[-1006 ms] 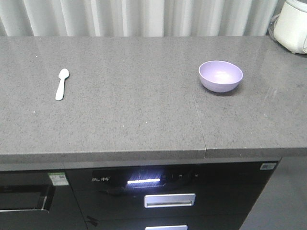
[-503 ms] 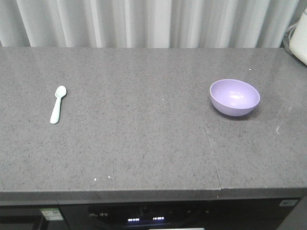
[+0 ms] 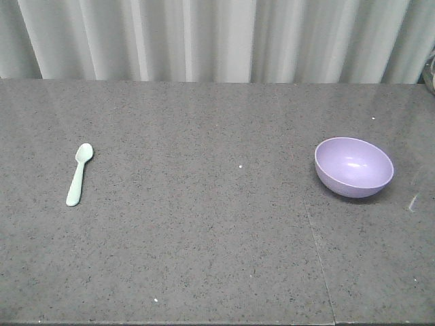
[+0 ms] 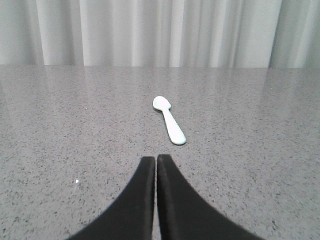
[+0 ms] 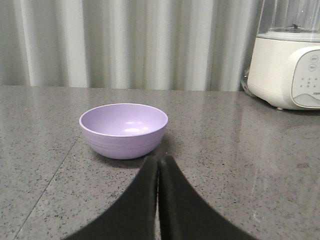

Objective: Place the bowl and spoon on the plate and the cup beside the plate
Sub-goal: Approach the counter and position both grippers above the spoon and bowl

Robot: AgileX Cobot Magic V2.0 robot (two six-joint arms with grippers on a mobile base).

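Task barely started, by the look of it. Left gripper [image 4: 156, 160] has its jaws pressed together with nothing between them, low over the grey counter [image 3: 204, 258]. Spoon [image 4: 169, 120] lies flat straight ahead of those jaws, a touch to their right. Its handle end is nearer the tips, its scoop end farther off, and it is clear of them, not touching.

Right gripper [image 5: 159, 161] is the same: jaws closed on nothing. Bowl [image 5: 123, 129] sits upright and empty just ahead of these jaws and slightly to their left, near but with a gap.

In the front view, spoon and bowl are well apart, at opposite ends of the counter. Plate and cup are in no view, so I can't say where they are. White appliance [image 5: 292, 65] stands ahead-right of the right jaws, past the bowl. Curtain [image 3: 204, 41] hangs behind everything.

Done: nothing that shows. Left: bowl onto plate, spoon onto plate, cup beside plate. Both sets of jaws would have to open before either grasp.
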